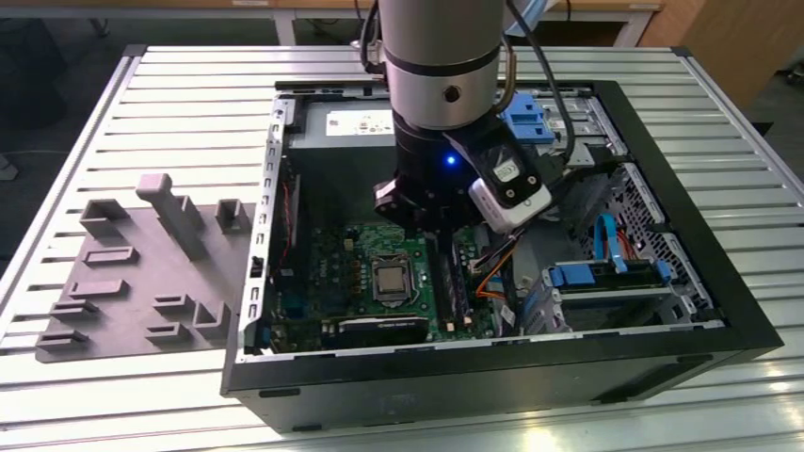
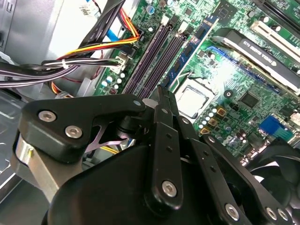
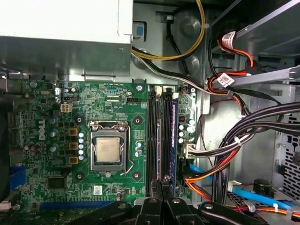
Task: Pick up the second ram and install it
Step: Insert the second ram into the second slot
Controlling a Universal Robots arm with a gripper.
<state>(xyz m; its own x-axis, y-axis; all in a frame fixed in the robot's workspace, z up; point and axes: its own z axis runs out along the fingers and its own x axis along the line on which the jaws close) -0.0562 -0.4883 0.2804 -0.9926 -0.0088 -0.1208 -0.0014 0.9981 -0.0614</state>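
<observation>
My gripper [image 3: 161, 183] was down inside the open computer case [image 1: 703, 235], over the green motherboard [image 3: 108, 91]. Its two black fingers were closed tip to tip, and I could see nothing held between them in either wrist view.

The second ram [image 3: 173, 136], a thin blue-green stick, stood on its edge in a slot on the motherboard, running alongside two dark memory slots [image 3: 153, 140]. My fingertips hung over the near end of that row, just beside the stick and a little toward the dark slots. I could not tell whether they touched the stick or the board. In the second wrist view the same stick [image 2: 192, 51] lay beyond my closed gripper [image 2: 161, 96], between the dark slots [image 2: 152, 54] and the processor socket [image 2: 192, 101]. I could not tell whether the stick was latched.

In the first wrist view the processor socket [image 3: 108, 150] sat on the other side of the slots from the stick. A thick bundle of black, red and orange cables [image 3: 234, 145] crowded the board's edge near the stick. The grey metal box of the power supply [image 3: 65, 28] stood above the board.

In the exterior view the grey moulded tray [image 1: 126, 282] lay on the slatted table [image 1: 188, 94] at the exterior view's left, well apart from my gripper [image 1: 427, 212].
</observation>
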